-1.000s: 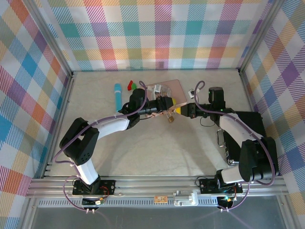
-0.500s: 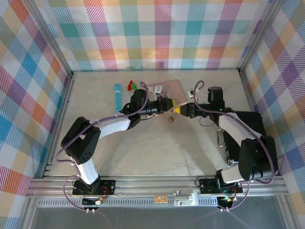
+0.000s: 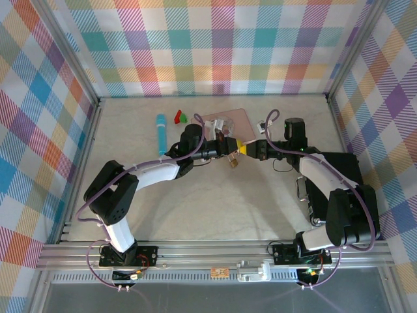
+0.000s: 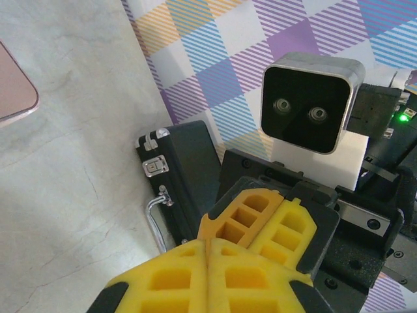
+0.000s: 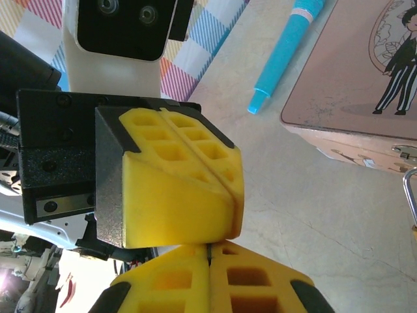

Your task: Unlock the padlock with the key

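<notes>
The table (image 3: pixel 215 215) carried the left arm (image 3: pixel 153 175) and the right arm (image 3: pixel 320 171), both reaching inward to meet near its middle. A black case (image 3: pixel 345 171) lay under the right arm. The pink box (image 3: pixel 238 119) sat just beyond the meeting point, and a turquoise pen (image 3: pixel 160 130) lay well to the left of it. The left fingers (image 4: pixel 171 282) were pressed fully together, and so were the right fingers (image 5: pixel 251 277). The two pairs met tip to tip. Nothing showed pinched in either pair, so where the key was could not be told. The padlock (image 3: pixel 232 161), a small brass speck, sat just on the near side of the meeting tips, about equally close to both arms. It was too small for its long axis to be read. Since a second earlier, the left fingers had closed and edged toward the right pair, while the right fingers and the padlock had stayed put.
</notes>
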Motion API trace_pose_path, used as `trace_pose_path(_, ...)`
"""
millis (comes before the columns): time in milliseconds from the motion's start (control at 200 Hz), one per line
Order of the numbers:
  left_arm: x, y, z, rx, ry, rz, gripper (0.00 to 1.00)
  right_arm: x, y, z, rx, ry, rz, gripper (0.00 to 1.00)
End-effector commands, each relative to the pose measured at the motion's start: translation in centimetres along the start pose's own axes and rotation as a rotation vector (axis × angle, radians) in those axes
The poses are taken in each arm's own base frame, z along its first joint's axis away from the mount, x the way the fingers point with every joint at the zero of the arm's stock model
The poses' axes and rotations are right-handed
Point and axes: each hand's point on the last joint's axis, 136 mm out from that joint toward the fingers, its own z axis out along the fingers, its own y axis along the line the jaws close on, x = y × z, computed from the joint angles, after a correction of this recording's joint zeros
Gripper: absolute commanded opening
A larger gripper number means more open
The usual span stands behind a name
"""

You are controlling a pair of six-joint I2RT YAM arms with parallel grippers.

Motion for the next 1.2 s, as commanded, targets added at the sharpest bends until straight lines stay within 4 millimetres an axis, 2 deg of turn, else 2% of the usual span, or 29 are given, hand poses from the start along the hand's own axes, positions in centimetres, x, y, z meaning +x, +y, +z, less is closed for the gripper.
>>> trace_pose_path(0, 0.3, -1.2, -0.7, 0.008, -0.007, 0.023, 0.0, -2.0, 1.1, -0.5, 0.034, -0.057, -0.069, 0.08)
trace_pose_path(145, -1.2, -0.1, -1.1, -0.063, -0.106, 0.013, 0.0, -2.7, 0.6, -1.1, 0.095, -0.144, -0.009, 0.24)
trace_pose_path(270, -2.2, -0.1, -1.4, -0.08, -0.177, 0.024, 0.0, -2.8, 0.8, -1.6, 0.108, -0.232, 0.02, 0.37)
trace_pose_path(450, -2.4, -0.7, -1.3, -0.07, -0.211, 0.032, 0.0, -2.5, 2.2, -1.3, 0.057, -0.272, 0.009, 0.46)
trace_pose_path(610, -2.2, -1.1, -1.1, -0.047, -0.217, 0.022, 0.0, -2.1, 1.8, -0.2, 0.023, -0.274, 0.039, 0.46)
trace_pose_path(745, -2.3, -1.4, -1.4, -0.029, -0.24, 0.011, 0.0, -1.8, 0.9, 0.4, 0.007, -0.275, 0.067, 0.42)
trace_pose_path(840, -2.2, -1.6, -1.5, -0.023, -0.244, 0.009, 0.0, -1.5, 0.3, 0.6, 0.022, -0.276, 0.085, 0.42)
trace_pose_path(915, -2.4, -1.6, -1.6, -0.018, -0.254, 0.008, 0.0, -1.9, 0.5, 0.5, 0.013, -0.289, 0.064, 0.41)
trace_pose_path(1195, -2.9, -2.4, -1.8, 0.029, -0.29, -0.002, 0.0, -0.7, -0.2, 0.6, 0.027, -0.284, 0.099, 0.41)
